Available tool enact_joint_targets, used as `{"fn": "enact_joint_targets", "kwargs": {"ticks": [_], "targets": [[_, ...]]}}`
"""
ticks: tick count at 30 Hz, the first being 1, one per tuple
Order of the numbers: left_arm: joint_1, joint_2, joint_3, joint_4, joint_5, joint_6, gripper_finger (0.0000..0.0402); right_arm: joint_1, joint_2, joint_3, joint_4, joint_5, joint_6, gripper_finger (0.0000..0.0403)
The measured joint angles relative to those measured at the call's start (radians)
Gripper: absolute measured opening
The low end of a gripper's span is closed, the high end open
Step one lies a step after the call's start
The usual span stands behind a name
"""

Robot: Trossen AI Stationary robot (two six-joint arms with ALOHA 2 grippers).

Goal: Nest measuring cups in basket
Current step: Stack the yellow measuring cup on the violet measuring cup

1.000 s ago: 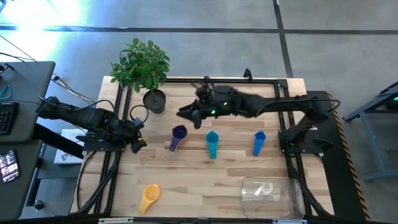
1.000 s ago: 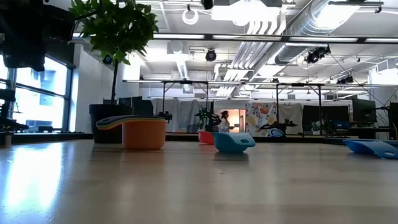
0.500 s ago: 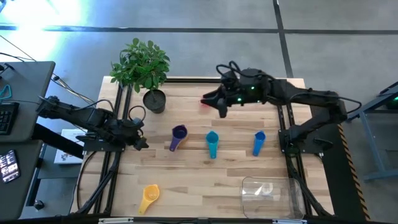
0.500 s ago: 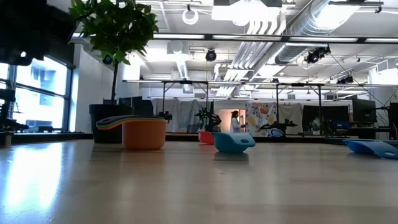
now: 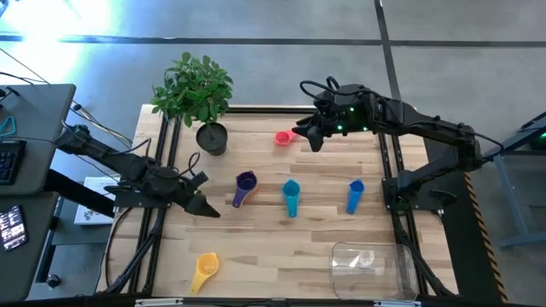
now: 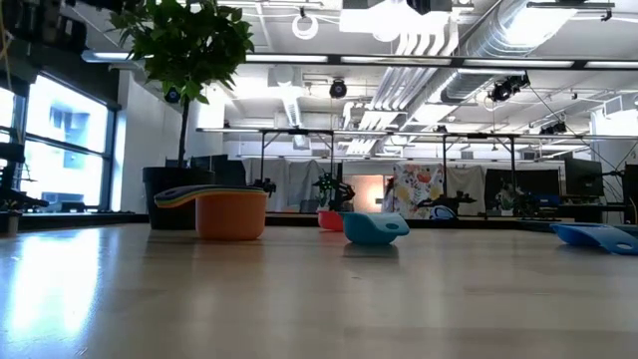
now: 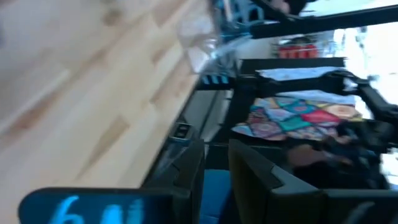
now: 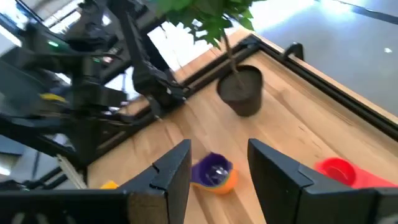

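Note:
Several measuring cups lie apart on the wooden table: a pink one (image 5: 284, 137) at the far side, a purple one (image 5: 245, 185) sitting in an orange one (image 6: 231, 214), a teal one (image 5: 291, 196), a blue one (image 5: 355, 194) and a yellow one (image 5: 205, 269) near the front edge. The clear basket (image 5: 371, 263) stands at the near right. My right gripper (image 5: 307, 136) hangs open above the table just right of the pink cup, its fingers (image 8: 168, 171) empty. My left gripper (image 5: 207, 209) hovers left of the purple cup, narrowly open and empty.
A potted plant in a dark pot (image 5: 212, 136) stands at the far left of the table. Black frame rails (image 5: 162, 170) run along the left and right edges. Bare wood lies between the cup row and the basket.
My right gripper has drawn back from over the table's middle toward the right and far edge, so the pink cup now shows. My left gripper has moved toward the purple cup and tipped up from pointing down to nearly level. No cup has moved.

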Motion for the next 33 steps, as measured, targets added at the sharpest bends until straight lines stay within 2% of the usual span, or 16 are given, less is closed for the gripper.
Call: {"fn": "enact_joint_targets", "kwargs": {"ticks": [5,9,13,18,21,26,33], "targets": [[-0.022,0.059,0.000,0.147,0.000,-0.046,0.0062,-0.019,0.000,0.000,-0.051,0.025,-0.024,0.0149],[-0.034,0.101,0.052,0.132,0.000,-0.050,0.0062,-0.028,0.000,0.000,-0.073,0.038,-0.045,0.0149],[-0.045,0.130,0.155,0.021,0.002,-0.041,0.0062,-0.029,0.000,0.000,-0.083,0.044,-0.068,0.0149],[-0.074,0.174,0.292,-0.250,-0.003,-0.004,0.0062,-0.029,0.000,0.000,-0.096,0.046,-0.076,0.0149],[-0.107,0.215,0.330,-0.395,-0.008,0.017,0.0062,-0.029,0.000,0.000,-0.107,0.045,-0.077,0.0149],[-0.181,0.308,0.332,-0.468,-0.007,0.020,0.0062,-0.029,0.000,0.000,-0.136,0.045,-0.088,0.0149],[-0.273,0.459,0.332,-0.473,-0.007,0.025,0.0062,-0.029,0.000,0.000,-0.161,0.072,-0.102,0.0149]]}}
